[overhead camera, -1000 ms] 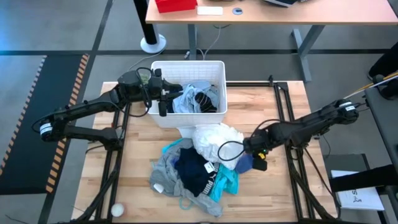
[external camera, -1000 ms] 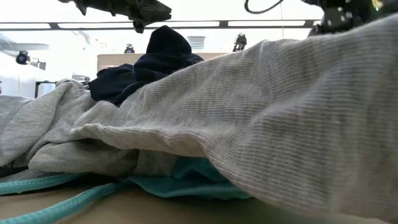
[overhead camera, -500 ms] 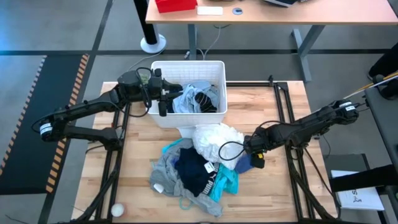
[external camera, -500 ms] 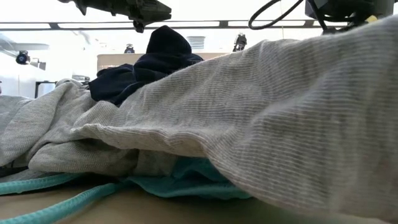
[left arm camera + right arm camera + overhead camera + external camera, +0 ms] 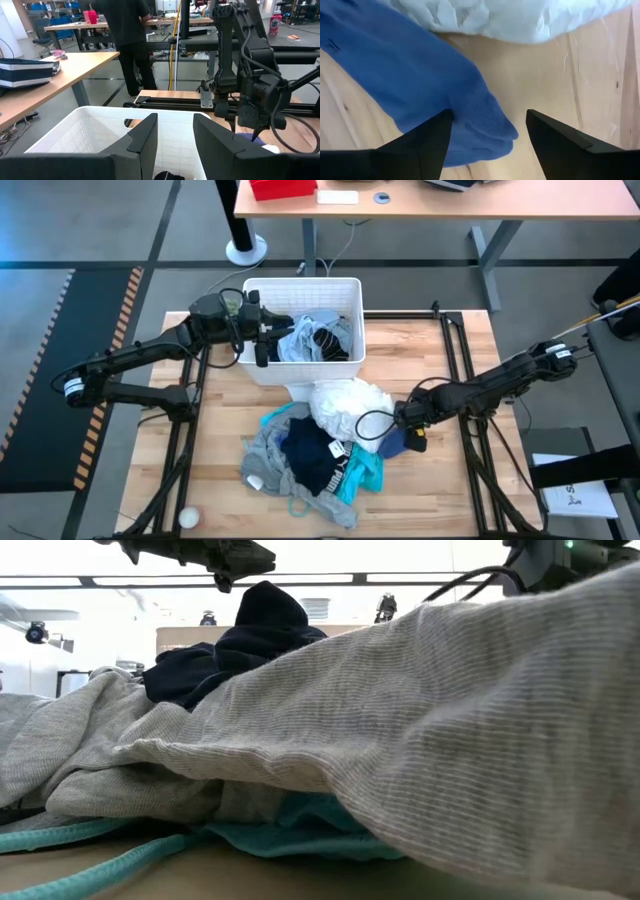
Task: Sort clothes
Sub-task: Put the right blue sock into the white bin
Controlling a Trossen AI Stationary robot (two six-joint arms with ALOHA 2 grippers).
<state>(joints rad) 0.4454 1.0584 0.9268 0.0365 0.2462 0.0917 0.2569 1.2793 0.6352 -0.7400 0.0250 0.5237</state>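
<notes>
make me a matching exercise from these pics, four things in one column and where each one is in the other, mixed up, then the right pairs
Things
1. white bin
2. blue sock
3. dark navy top
4. left gripper

Places
A. on the wood under the right gripper, jaws open over its end
B. middle of the heap on the table, beside the teal piece
C. at the table's far edge, with clothes inside
D. over the bin's left rim

Pairs: 1-C, 2-A, 3-B, 4-D
</notes>
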